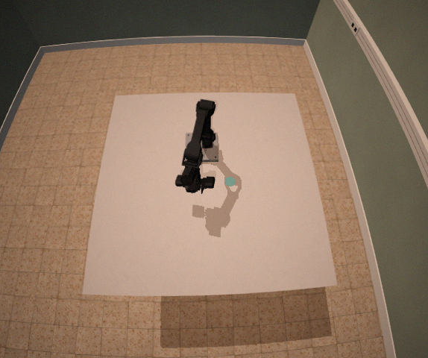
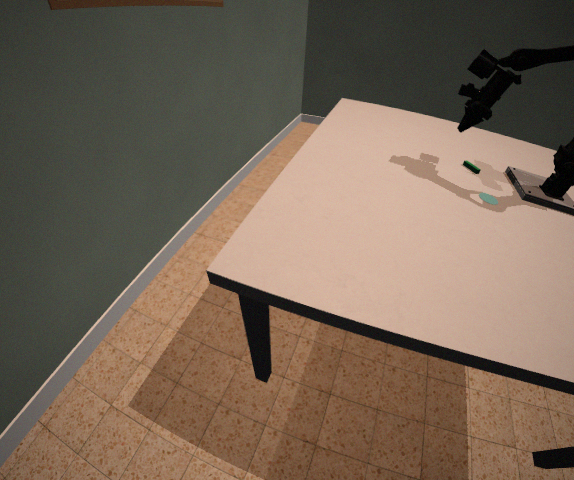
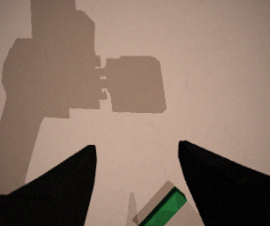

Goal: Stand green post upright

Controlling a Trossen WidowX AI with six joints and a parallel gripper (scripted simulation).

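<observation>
The pale counter [image 2: 380,268] carries everything here: the arm's base plate [image 2: 516,178] near its far side, the cyan circle [image 2: 488,198] just beside that plate, and the green post [image 2: 471,166] lying flat a little beyond the circle, apart from it. The arm reaches up and over, holding the end effector [image 2: 464,125] high above the counter, pointed down at a slant toward the post and touching nothing. Its jaws stand about half open with nothing between them. In the wrist view the two dark fingers frame bare counter, and the green post [image 3: 166,211] shows only at the bottom edge, nearer the right-hand finger and lying diagonally to the gap. The step in hand looks like the approach to the grasp, and doing it well probably means first shifting so the post sits centred between the fingers, then turning the wrist until the jaws cross the post's narrow width and not its length. The current opening seems wide enough for that. Gripping near one end should leave room to swing the post upright, with the free end becoming the base. The descent should stop before the fingertips press on the counter.
</observation>
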